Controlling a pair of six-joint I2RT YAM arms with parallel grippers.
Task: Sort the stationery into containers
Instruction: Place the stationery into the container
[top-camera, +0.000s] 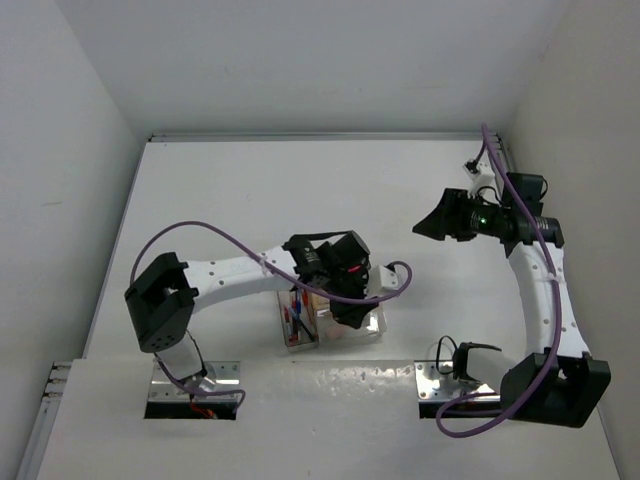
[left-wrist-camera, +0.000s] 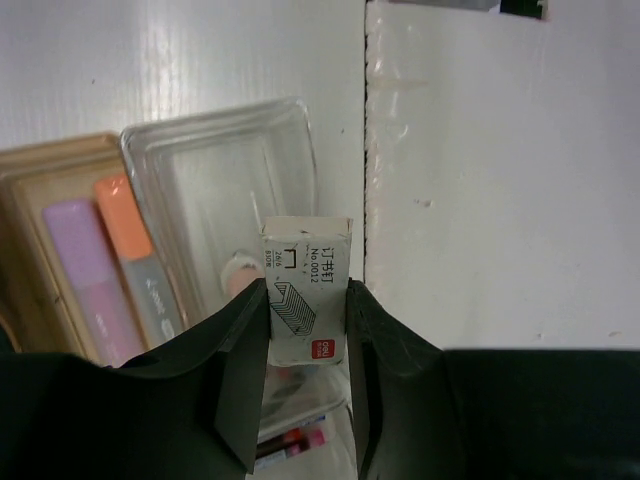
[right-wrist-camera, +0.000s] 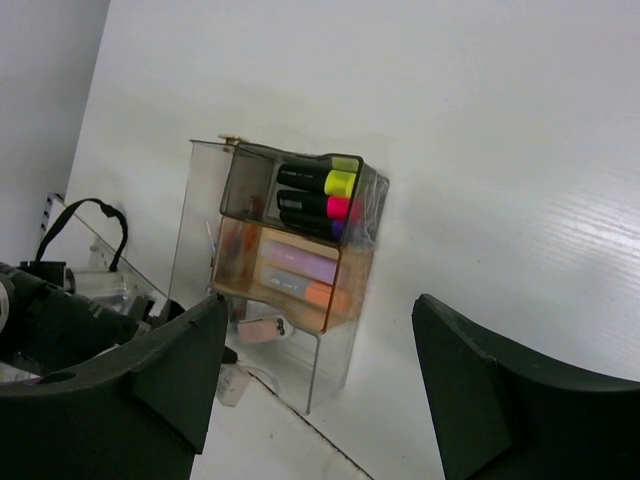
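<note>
Left claw (left-wrist-camera: 307, 290) covers the trays (right-wrist-camera: 240, 255) from above.

The overhead view takes in my whole desk (top-camera: 300, 180); my left wrist looks down close over the trays (left-wrist-camera: 200, 150), and my right wrist sees them from afar.

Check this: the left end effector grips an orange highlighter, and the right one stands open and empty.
Wrong on one count. The left wrist view shows the left end effector gripping a small white box, not an orange highlighter. The right end effector does stand open and empty.
</note>
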